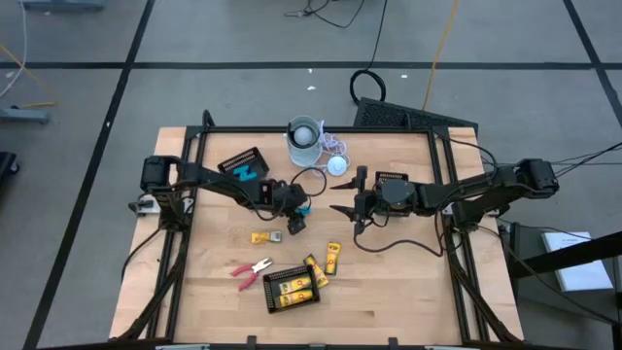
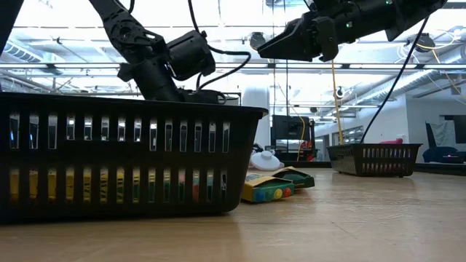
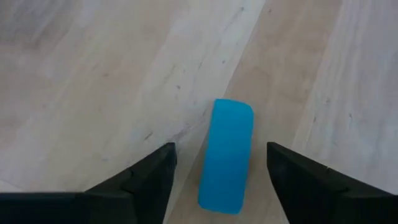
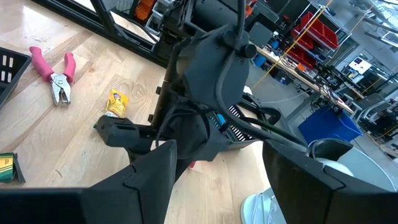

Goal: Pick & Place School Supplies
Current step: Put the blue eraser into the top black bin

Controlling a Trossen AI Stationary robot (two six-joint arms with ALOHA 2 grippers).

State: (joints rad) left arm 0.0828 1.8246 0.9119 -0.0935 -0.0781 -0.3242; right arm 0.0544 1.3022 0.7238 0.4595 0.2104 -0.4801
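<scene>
High view: straight down over the whole tabletop [image 1: 389, 292] and surrounding floor, from far off. Low view: level at tabletop height, pressed close against a black mesh tray [image 2: 109, 160], facing the room beyond. Left wrist view: aimed down at the wood from very near, onto a blue stick [image 3: 227, 152]. Right wrist view: looking across at the left arm [image 4: 211, 81]; shares red-handled pliers [image 4: 56, 71] with the high view.
</scene>
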